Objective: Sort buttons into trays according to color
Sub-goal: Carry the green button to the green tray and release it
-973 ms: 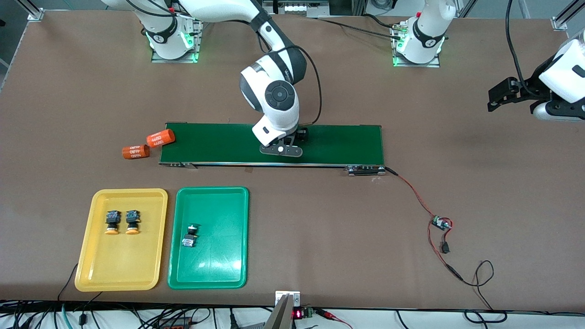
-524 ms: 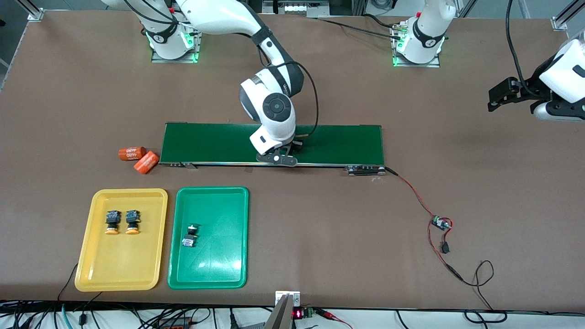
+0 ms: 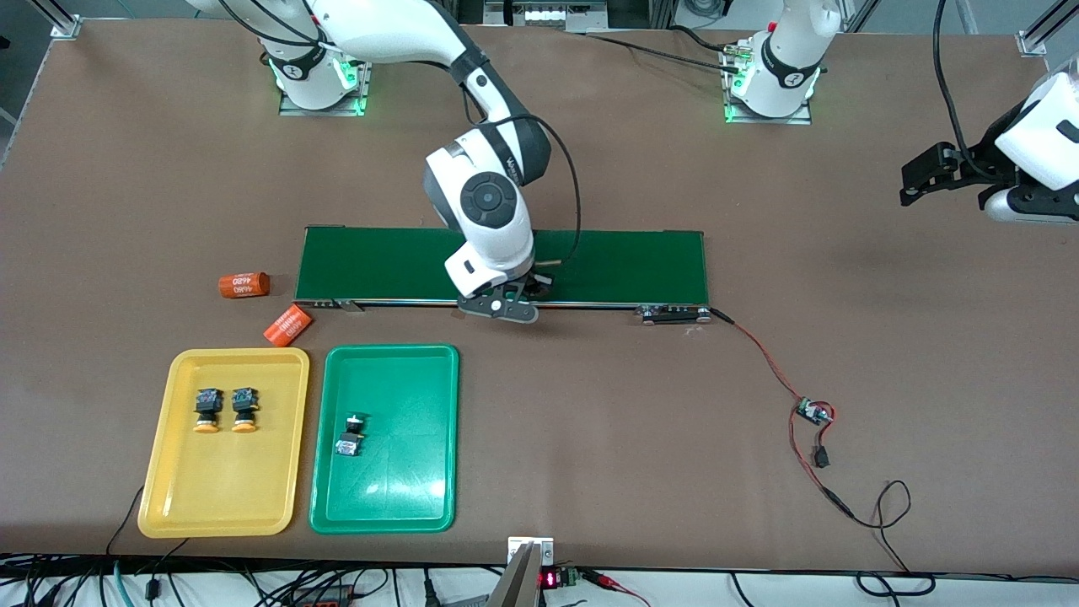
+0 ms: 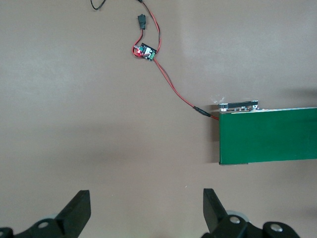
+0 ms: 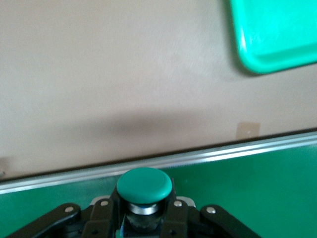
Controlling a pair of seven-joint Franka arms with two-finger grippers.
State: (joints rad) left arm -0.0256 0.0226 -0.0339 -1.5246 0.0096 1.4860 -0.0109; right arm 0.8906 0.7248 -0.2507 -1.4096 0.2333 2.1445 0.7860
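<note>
My right gripper [image 3: 516,297] is shut on a green-capped button [image 5: 144,185] and holds it over the near edge of the conveyor belt [image 3: 632,261]. Two yellow-orange-capped buttons [image 3: 207,409] [image 3: 244,408] lie in the yellow tray [image 3: 221,506]. One green button [image 3: 351,433] lies in the green tray [image 3: 405,489], whose corner shows in the right wrist view [image 5: 277,39]. My left gripper [image 3: 915,179] is open and empty, waiting in the air at the left arm's end of the table; its fingertips [image 4: 79,210] show over bare table.
Two orange "4680" cylinders lie near the belt's end toward the right arm: one [image 3: 244,285] beside the belt, one [image 3: 288,326] just above the yellow tray's rim. A small circuit board [image 3: 813,412] with red wires runs from the belt's motor [image 3: 672,314].
My right gripper has moved from over the belt toward its near edge. One orange cylinder has rolled off the belt end and come to rest near the yellow tray.
</note>
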